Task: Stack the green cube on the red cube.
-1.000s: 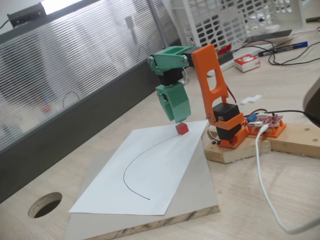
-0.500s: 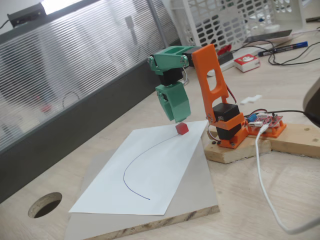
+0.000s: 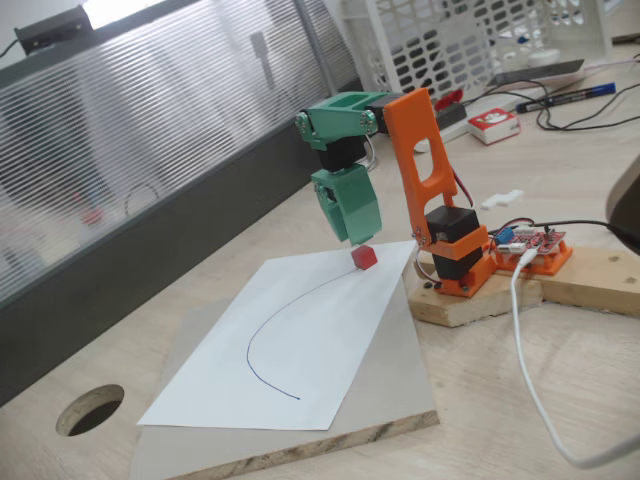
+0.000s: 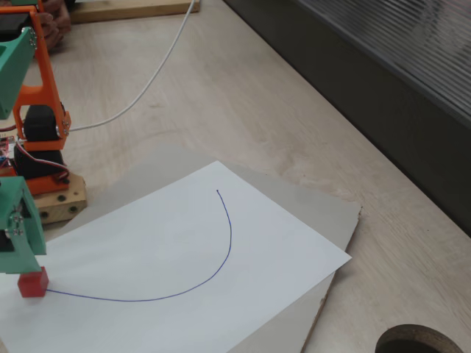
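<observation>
One red cube [image 3: 364,257] sat on the far right corner of the white sheet of paper [image 3: 290,350] in a fixed view, at the far end of a curved pen line [image 3: 262,335]. We saw the green gripper [image 3: 352,236] pointing down with its tip just above and touching or nearly touching the cube; we could not tell whether its jaws were open or closed. The paper lay on a grey board [image 3: 395,385] on the wooden table [image 3: 500,400], and the arm's orange base [image 3: 455,262] stood to the right on a wooden block [image 3: 470,300].

In another fixed view, we found the red cube [image 4: 33,283] at the near left, on the paper [image 4: 184,265], with the gripper [image 4: 20,254] directly above it and seemingly resting on its top. The pen line [image 4: 213,257] ran from the cube rightward and curved away. Again the jaws' state could not be told.
</observation>
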Robot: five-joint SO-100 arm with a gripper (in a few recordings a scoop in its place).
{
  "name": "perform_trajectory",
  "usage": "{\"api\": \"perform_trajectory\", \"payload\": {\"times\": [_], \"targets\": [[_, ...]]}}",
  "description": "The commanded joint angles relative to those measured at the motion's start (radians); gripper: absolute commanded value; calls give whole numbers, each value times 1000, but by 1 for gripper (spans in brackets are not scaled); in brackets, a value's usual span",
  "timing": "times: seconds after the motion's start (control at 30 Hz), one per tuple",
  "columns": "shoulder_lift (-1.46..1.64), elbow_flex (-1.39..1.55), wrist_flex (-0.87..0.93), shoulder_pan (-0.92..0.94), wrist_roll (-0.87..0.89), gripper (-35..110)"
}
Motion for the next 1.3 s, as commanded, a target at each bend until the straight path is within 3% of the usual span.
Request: {"api": "perform_trajectory", "payload": {"times": [0.0, 1.27], "targets": [[23, 25, 15, 9, 18, 4], [23, 63, 2, 8, 18, 4]]}}
